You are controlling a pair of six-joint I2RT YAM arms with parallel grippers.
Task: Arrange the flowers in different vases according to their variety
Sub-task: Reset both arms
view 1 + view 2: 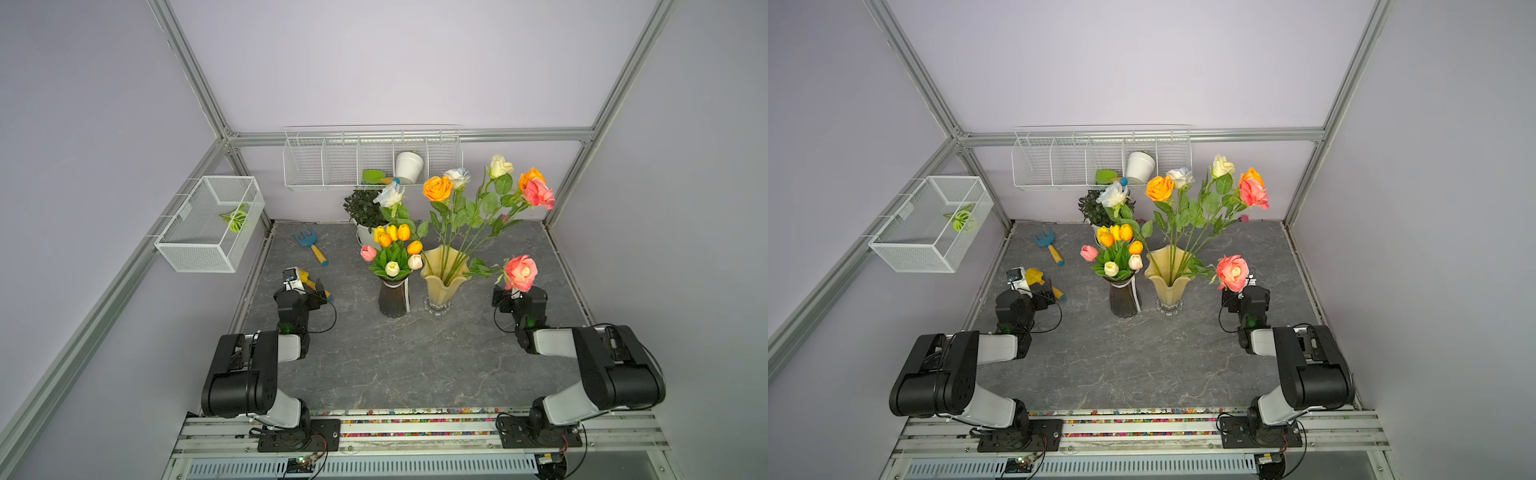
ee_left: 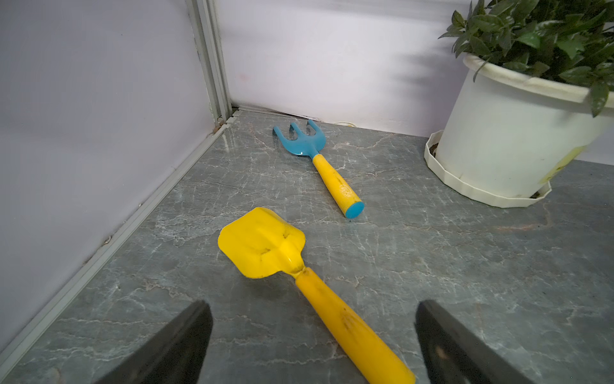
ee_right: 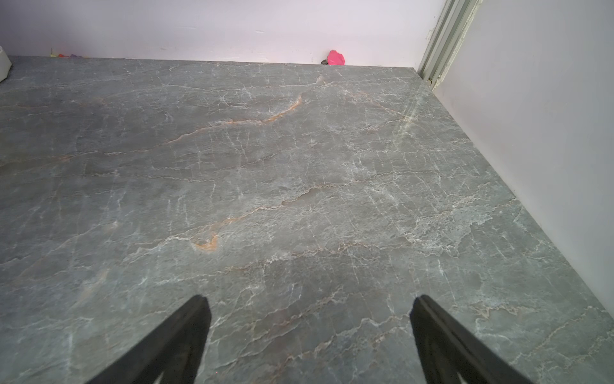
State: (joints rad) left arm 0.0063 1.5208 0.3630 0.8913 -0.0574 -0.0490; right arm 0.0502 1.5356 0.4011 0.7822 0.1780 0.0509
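Sorting looks finished: tulips [image 1: 392, 249] stand bunched in the dark vase [image 1: 392, 299], roses [image 1: 457, 199] fan out of the yellow vase [image 1: 442, 282] just beside it, and no loose stem shows on the table [image 1: 395, 365]. Left claw [image 2: 312, 304] gapes wide over a yellow shovel [image 2: 262, 242], holding nothing. Right claw [image 3: 309, 299] is equally wide and empty above bare table. Nothing seems left to place.
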